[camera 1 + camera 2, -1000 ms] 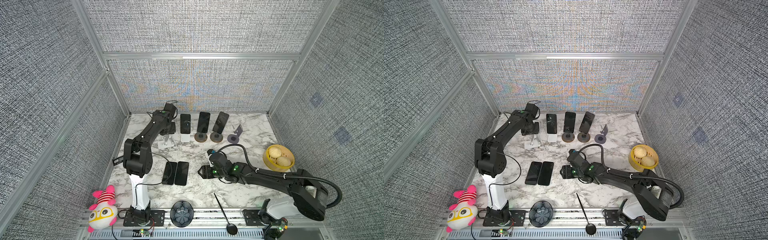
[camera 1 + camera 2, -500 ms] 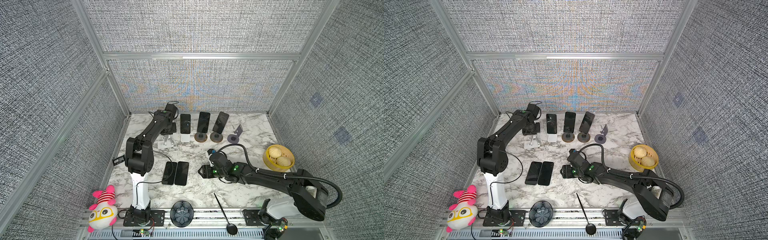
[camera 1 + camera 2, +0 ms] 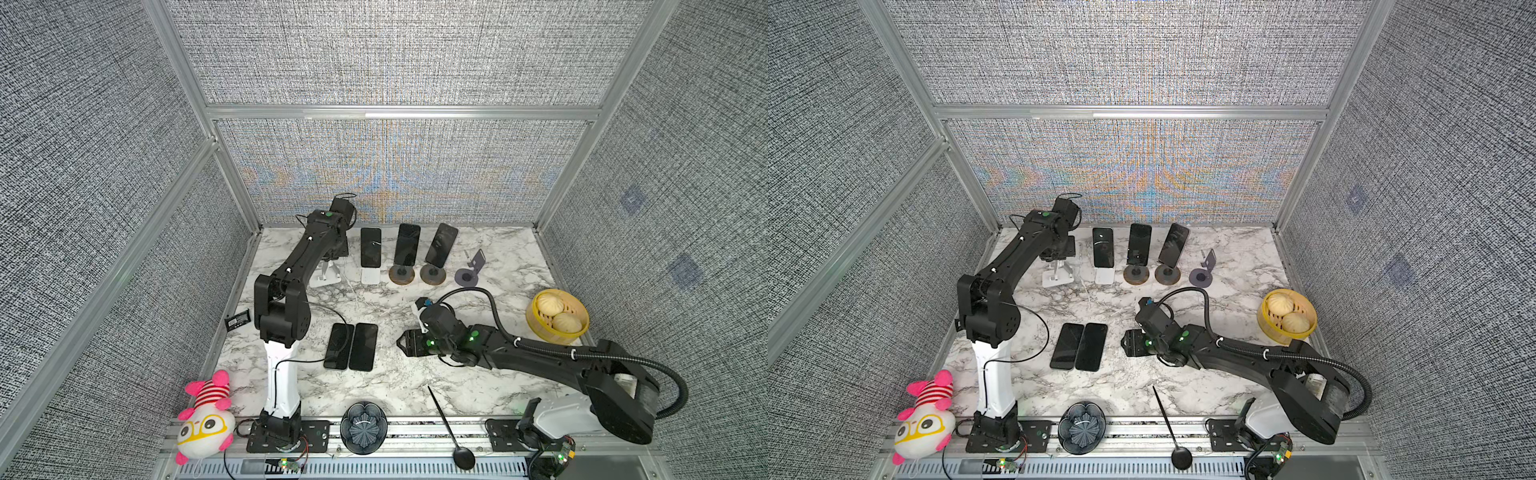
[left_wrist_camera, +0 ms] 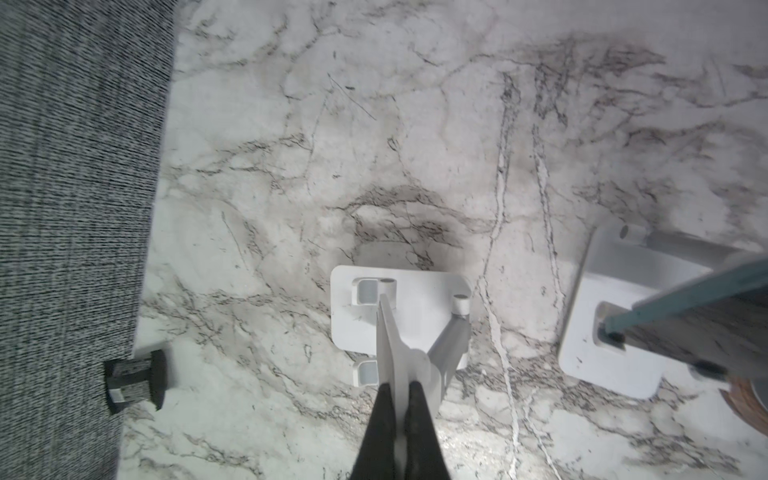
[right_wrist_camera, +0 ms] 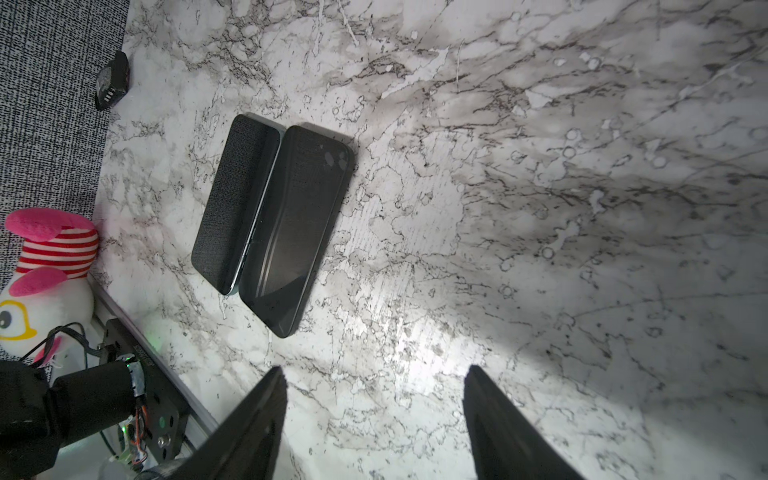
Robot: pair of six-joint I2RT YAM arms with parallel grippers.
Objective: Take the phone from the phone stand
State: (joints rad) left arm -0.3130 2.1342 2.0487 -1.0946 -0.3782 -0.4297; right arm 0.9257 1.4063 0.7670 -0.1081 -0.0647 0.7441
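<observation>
Three dark phones stand upright in a row at the back: one phone [image 3: 370,247] on a white phone stand [image 3: 370,275], and two phones [image 3: 407,244] [image 3: 444,245] on round brown stands [image 3: 401,275]. Left of them is an empty white stand [image 3: 326,276] [image 4: 399,316]. In the left wrist view my left gripper [image 4: 401,388] is shut on that stand's thin upright plate. My right gripper [image 3: 401,343] [image 5: 376,374] hangs open over bare marble, holding nothing. It sits just right of two phones lying flat [image 3: 351,345] [image 5: 297,228].
An empty grey stand [image 3: 469,272] ends the row. A bamboo steamer with buns [image 3: 557,318] sits at the right edge. A plush toy [image 3: 203,419], a dark dish [image 3: 363,432] and a black spoon [image 3: 451,428] lie along the front rail. A small black box [image 3: 237,320] rests by the left wall.
The left arm's elbow has shifted slightly while its wrist stays over the empty white stand. The right arm has not moved.
</observation>
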